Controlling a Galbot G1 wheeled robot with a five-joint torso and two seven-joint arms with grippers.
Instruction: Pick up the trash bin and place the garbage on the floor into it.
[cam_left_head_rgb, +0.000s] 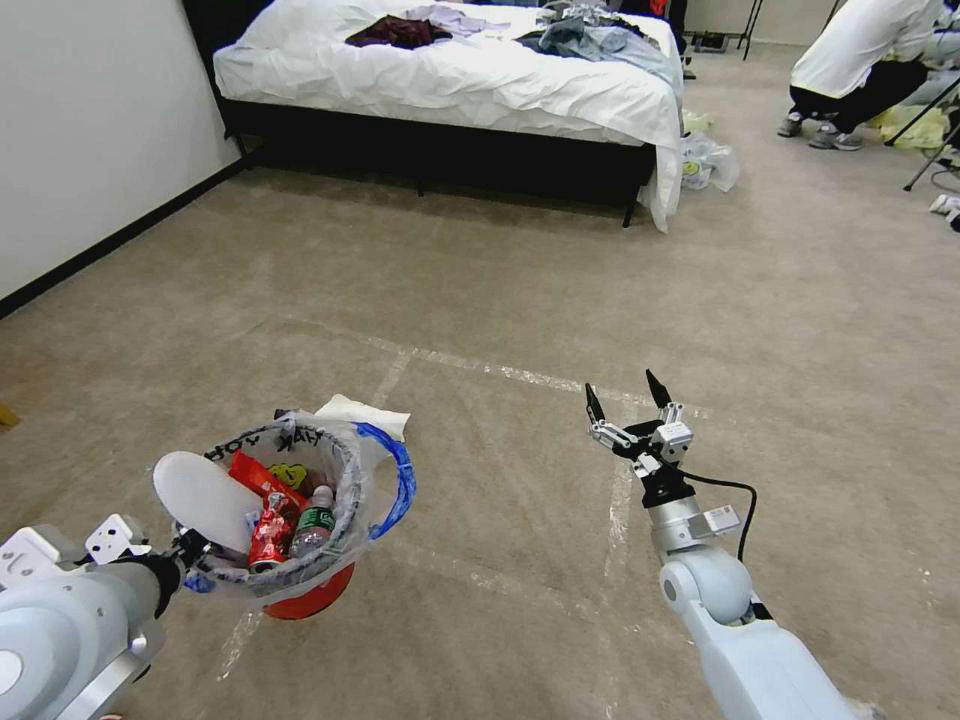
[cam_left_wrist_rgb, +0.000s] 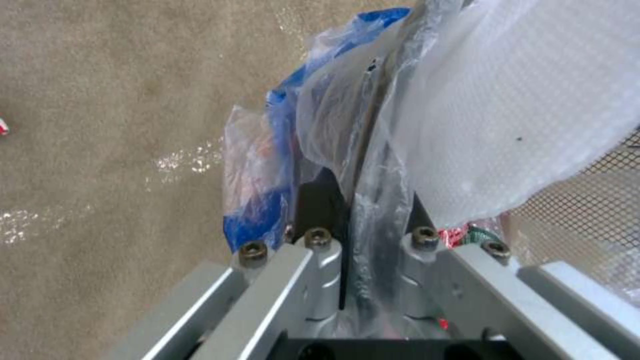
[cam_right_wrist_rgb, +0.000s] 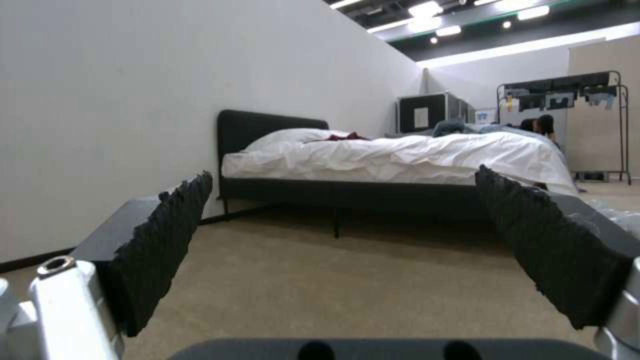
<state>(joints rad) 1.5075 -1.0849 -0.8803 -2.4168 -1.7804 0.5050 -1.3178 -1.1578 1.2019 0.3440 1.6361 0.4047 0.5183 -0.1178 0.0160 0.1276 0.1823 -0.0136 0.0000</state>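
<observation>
Left gripper (cam_left_head_rgb: 188, 548) clamped; right gripper (cam_left_head_rgb: 628, 396) agape

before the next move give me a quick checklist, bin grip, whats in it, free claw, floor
1. Left claw shut on the trash bin rim and liner: ok.
2. Bin held off the floor, tilted toward the robot: ok.
3. Load inside: white slipper, red wrappers, bottle; the slipper pokes past the rim: not ok.
4. Right claw open, empty, above the carpet: ok.
5. White paper behind the bin, in it or on the floor: cannot tell.
6. Small red bit left on the carpet: not ok.
</observation>
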